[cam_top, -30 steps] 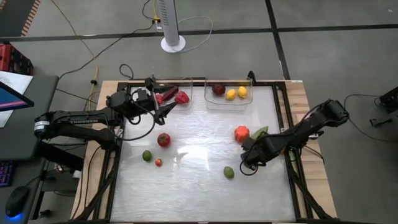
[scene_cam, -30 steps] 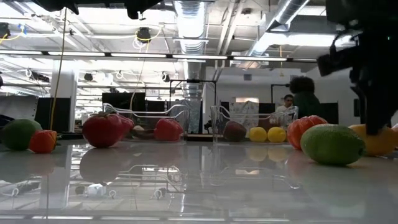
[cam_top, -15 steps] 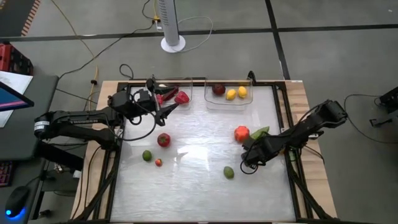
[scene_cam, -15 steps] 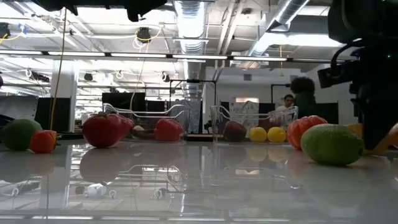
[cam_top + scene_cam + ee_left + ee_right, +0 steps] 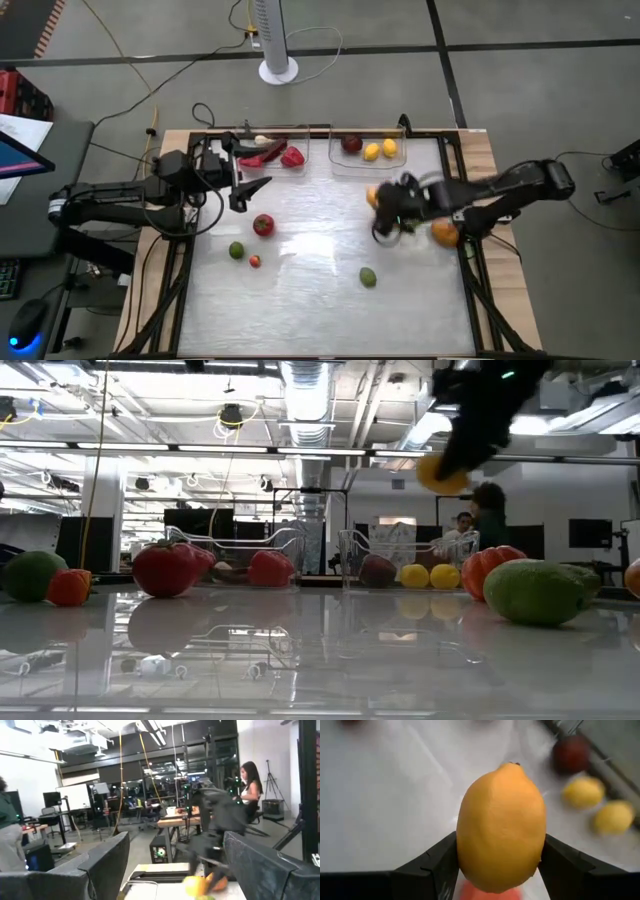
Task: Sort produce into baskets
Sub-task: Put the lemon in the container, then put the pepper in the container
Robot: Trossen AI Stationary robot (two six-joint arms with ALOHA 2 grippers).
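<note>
My right gripper (image 5: pixel 383 207) hangs above the table's right half, shut on a yellow lemon (image 5: pixel 501 827). In the low view the lemon (image 5: pixel 442 470) is high above the tabletop. My left gripper (image 5: pixel 245 188) stands open with nothing in it, on the near side of the left basket (image 5: pixel 272 152), which holds red peppers. In the right basket (image 5: pixel 368 152) lie a dark red fruit and two lemons. On the table lie a tomato (image 5: pixel 263 224), two limes (image 5: pixel 236 250) (image 5: pixel 368 277), a small red fruit (image 5: pixel 255 261) and an orange (image 5: pixel 443 233). My right gripper pinches the lemon between its two fingers (image 5: pixel 436 861), at the lemon's two sides around its middle (image 5: pixel 466 851). The lemon's pointed end faces away from the wrist. The fingers slant downward, and the lemon is lifted clear of the table.
An orange-red pepper (image 5: pixel 492 568) lies on the table under the right gripper. Black rails (image 5: pixel 462 190) frame the table's edges. A white fan base (image 5: pixel 278 70) stands on the floor beyond the far edge. People show in the room behind.
My right gripper has shut on the lemon, lifted it off the table near the right edge, and swung up and toward the far edge and the right basket, uncovering the orange. My left gripper has barely moved and is still by the left basket.
</note>
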